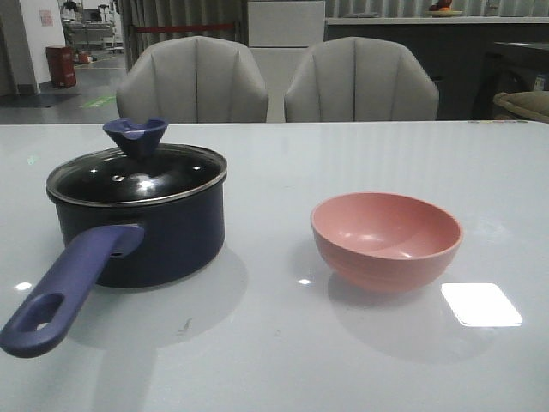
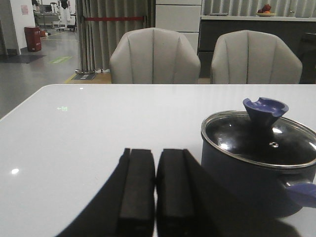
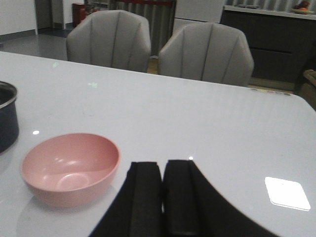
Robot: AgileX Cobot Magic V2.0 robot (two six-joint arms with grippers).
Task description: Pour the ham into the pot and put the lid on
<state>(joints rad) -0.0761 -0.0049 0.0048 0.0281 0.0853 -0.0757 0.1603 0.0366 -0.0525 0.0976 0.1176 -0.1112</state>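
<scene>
The dark navy pot (image 1: 146, 236) stands at the left of the white table, its purple-blue handle (image 1: 64, 292) pointing toward the front. The glass lid (image 1: 137, 176) with its blue flared knob (image 1: 135, 136) sits on the pot. The pink bowl (image 1: 386, 239) at the right is empty. No ham shows in any view. My left gripper (image 2: 156, 163) is shut and empty, beside the pot (image 2: 256, 173) and its lid (image 2: 261, 140). My right gripper (image 3: 162, 175) is shut and empty, beside the pink bowl (image 3: 69, 168). Neither gripper shows in the front view.
Two grey chairs (image 1: 193, 81) (image 1: 360, 81) stand behind the table's far edge. A bright light patch (image 1: 480, 305) lies on the table right of the bowl. The pot's rim (image 3: 6, 118) shows at the edge of the right wrist view.
</scene>
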